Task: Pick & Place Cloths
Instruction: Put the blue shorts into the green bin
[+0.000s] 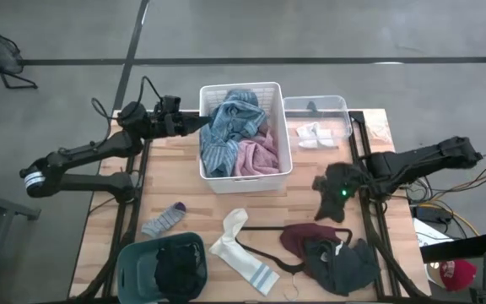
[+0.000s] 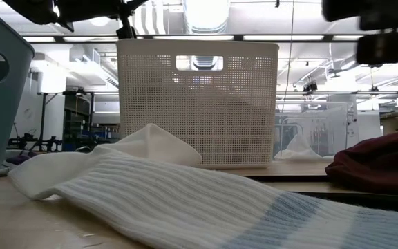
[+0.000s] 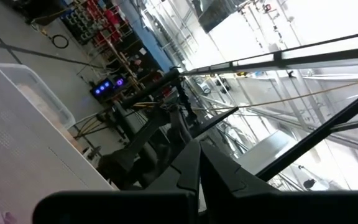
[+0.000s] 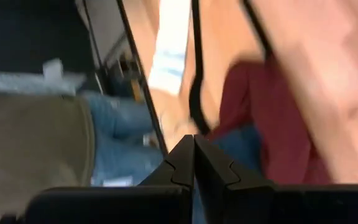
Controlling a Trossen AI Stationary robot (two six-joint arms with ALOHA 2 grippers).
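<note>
Standing mid-table, the white basket (image 1: 245,173) holds blue and pink cloths (image 1: 236,127) on pale wood; both grippers, left (image 1: 202,123) and right (image 1: 326,209), are closed, empty.

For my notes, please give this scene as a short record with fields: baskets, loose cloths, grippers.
white basket: holds blue-grey cloth and pink cloth
teal basket: holds black cloth
clear bin: white socks inside it
table front: white sock, grey sock, maroon cloth, dark grey cloth, hanger
left gripper: shut, at white basket rim
right gripper: shut, above maroon cloth

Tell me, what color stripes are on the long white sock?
Light blue stripes on the white sock, best seen in the high view.
</note>
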